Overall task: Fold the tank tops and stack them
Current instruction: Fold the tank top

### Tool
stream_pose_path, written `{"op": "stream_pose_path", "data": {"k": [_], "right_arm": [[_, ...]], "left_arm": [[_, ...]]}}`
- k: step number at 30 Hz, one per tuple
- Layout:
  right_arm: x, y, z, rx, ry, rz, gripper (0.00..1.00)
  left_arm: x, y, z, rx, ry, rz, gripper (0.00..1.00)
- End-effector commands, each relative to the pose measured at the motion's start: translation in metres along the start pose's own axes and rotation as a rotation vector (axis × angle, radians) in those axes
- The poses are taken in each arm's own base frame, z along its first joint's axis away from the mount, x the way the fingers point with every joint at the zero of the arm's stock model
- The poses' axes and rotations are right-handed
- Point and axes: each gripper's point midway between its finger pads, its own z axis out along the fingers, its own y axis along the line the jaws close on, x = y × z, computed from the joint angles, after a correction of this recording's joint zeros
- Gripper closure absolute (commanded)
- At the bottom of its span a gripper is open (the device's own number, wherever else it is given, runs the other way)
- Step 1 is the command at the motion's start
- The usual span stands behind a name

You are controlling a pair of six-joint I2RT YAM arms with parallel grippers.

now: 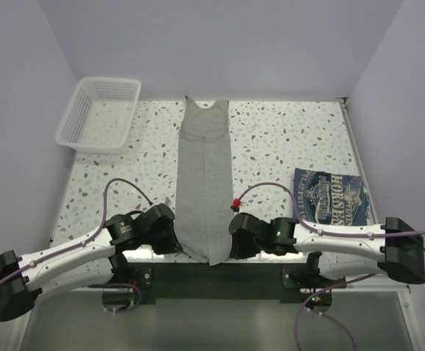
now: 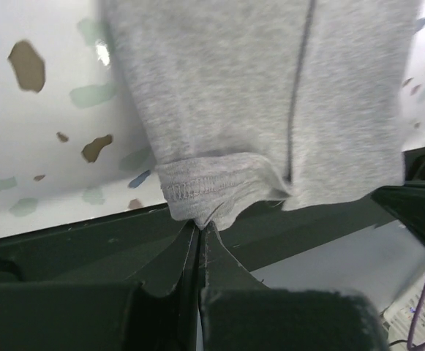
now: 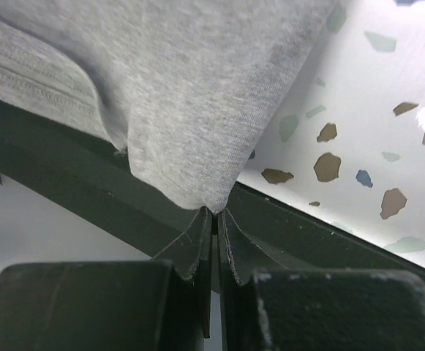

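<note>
You had the left gripper [image 2: 199,228] pinched flat on the hem corner of the grey tank top [image 1: 203,175], jaws pressed together with only cloth between them. Your right gripper [image 3: 213,213] was clamped just as tight on the opposite bottom corner. The top lay as a long narrow strip down the middle of the speckled table [image 1: 285,139], with its scoop neck at the far edge. Its hem hung just over the near edge, above the black base plate [image 1: 212,281]. Both arms reached inward from the sides, their wrists close against the strip's two edges. To your right, the navy tank top [image 1: 331,197] sat folded with its white lettering up, beside the right forearm and well apart from the grey strip. The white mesh basket [image 1: 99,113] stood at the far left corner, well clear of both arms.
</note>
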Motion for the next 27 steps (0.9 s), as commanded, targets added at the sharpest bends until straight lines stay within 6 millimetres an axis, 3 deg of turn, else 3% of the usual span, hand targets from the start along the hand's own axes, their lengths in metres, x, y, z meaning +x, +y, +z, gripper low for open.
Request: {"op": "stream_pose_path", "data": {"k": [1, 6, 10, 11, 18, 22, 27], "right_arm": [[-0.025, 0.009, -0.005, 0.033, -0.082, -0.024, 0.99], [-0.06, 0.016, -0.005, 0.061, -0.145, -0.027, 1.0], [-0.094, 0.011, -0.001, 0.071, -0.19, -0.018, 1.0], [-0.11, 0.016, -0.004, 0.062, -0.223, -0.007, 1.0], [-0.176, 0.026, 0.002, 0.117, -0.325, -0.045, 1.0], [-0.22, 0.015, 0.005, 0.145, -0.372, -0.022, 1.0], [-0.269, 0.004, 0.014, 0.168, -0.399, 0.005, 1.0]], "left_arm": [[-0.027, -0.034, -0.012, 0.073, -0.105, 0.016, 1.0], [-0.061, -0.055, -0.013, 0.083, -0.185, 0.033, 1.0], [-0.104, -0.062, -0.018, 0.109, -0.284, 0.016, 1.0], [-0.111, -0.063, -0.017, 0.106, -0.296, 0.015, 1.0], [-0.174, -0.088, -0.021, 0.106, -0.444, 0.04, 1.0], [-0.215, -0.099, -0.026, 0.105, -0.52, 0.037, 1.0], [-0.256, -0.108, -0.017, 0.112, -0.561, 0.024, 1.0]]}}
